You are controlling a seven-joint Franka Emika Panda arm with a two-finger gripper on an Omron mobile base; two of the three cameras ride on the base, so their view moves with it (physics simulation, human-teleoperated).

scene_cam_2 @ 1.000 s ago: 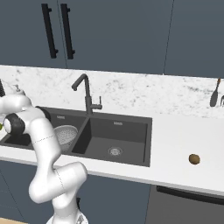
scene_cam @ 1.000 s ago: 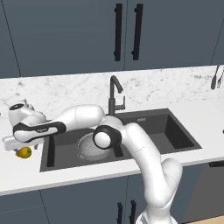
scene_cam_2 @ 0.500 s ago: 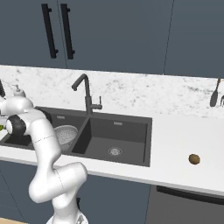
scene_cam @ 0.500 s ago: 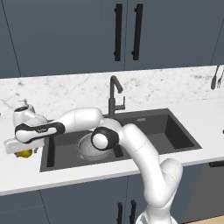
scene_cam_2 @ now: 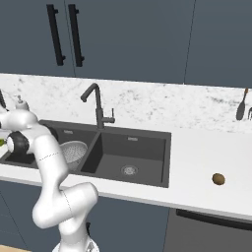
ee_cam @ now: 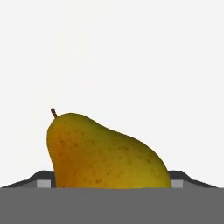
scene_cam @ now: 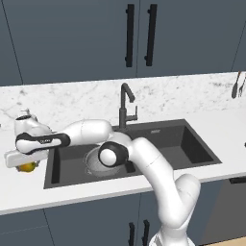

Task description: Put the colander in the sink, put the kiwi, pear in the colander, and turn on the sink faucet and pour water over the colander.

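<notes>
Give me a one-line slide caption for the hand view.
Close-up of the yellow pear lying on the white counter, flanked by the gripper fingertips, one on each side.

Arm stretched far to its left, hand lowered over a fruit

The white arm is bent at the elbow and extended sideways, with the hand held level and the gripper (scene_cam: 25, 165) pointed downward. In the hand view the two dark fingertips (ee_cam: 43, 180) are seen apart, one at each side of the pear (ee_cam: 103, 153), which sits directly between them; whether the pads are touching it cannot be told.
</notes>
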